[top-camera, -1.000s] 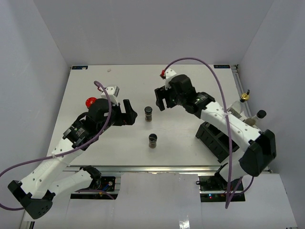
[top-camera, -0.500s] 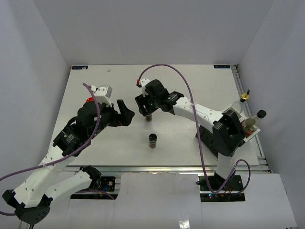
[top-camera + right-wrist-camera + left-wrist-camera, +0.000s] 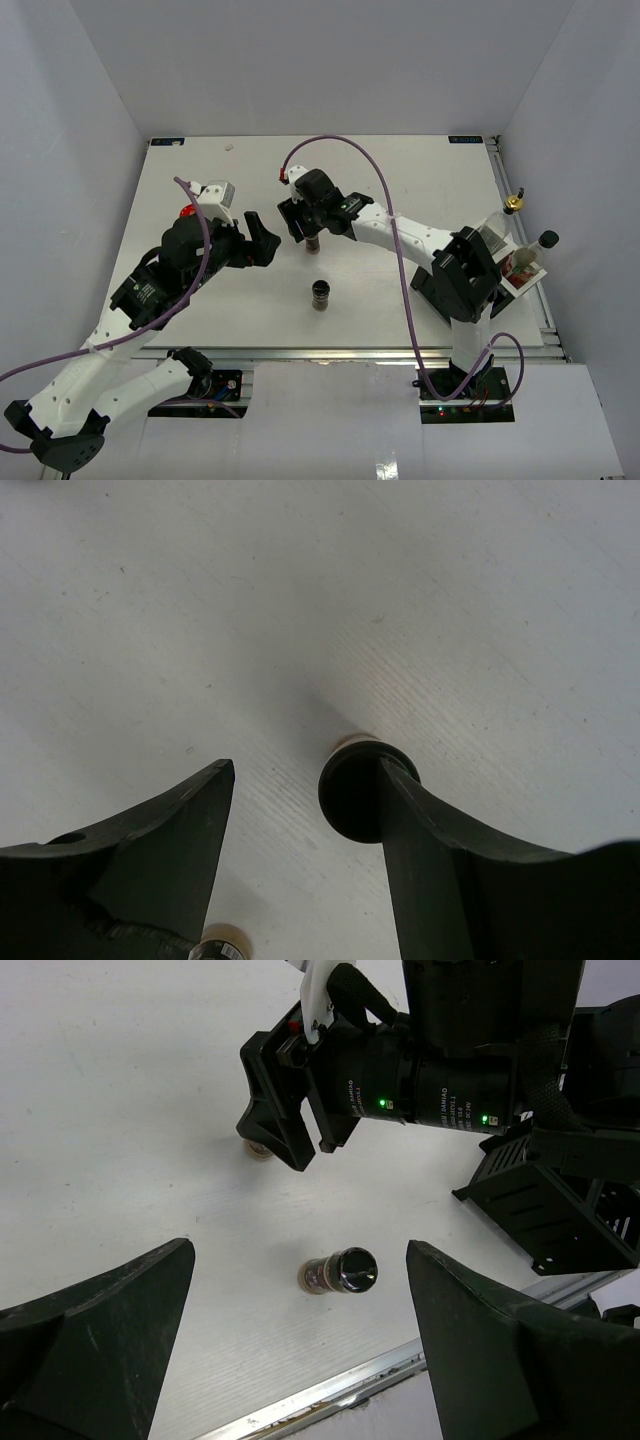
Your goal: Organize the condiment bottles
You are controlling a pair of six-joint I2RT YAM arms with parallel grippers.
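The far small jar [image 3: 313,244] stands upright near the middle of the table [image 3: 440,170], and your right gripper [image 3: 300,780] is down around it. In the right wrist view its black lid sits between the fingers. It touches the one at 3 o'clock and leaves a clear gap to the one at 9 o'clock, so the jaws are apart, not clamped.

The near small jar [image 3: 321,295] stands upright toward 6 o'clock of the first, apart from it, with nothing touching it. Your left gripper [image 3: 262,238] hangs at 9 o'clock of the far small jar, jaws spread wide and holding nothing. Its wrist view frames the near small jar between the fingers.

The red-capped jar [image 3: 187,212] peeks out at 9 o'clock, partly hidden by the left arm. At the table's 3 o'clock edge you have the gold-topped bottle [image 3: 514,203] and the tall dark bottle [image 3: 532,256] close together. The black box [image 3: 545,1225] sits toward 4 o'clock, mostly hidden under the right arm in the top view.
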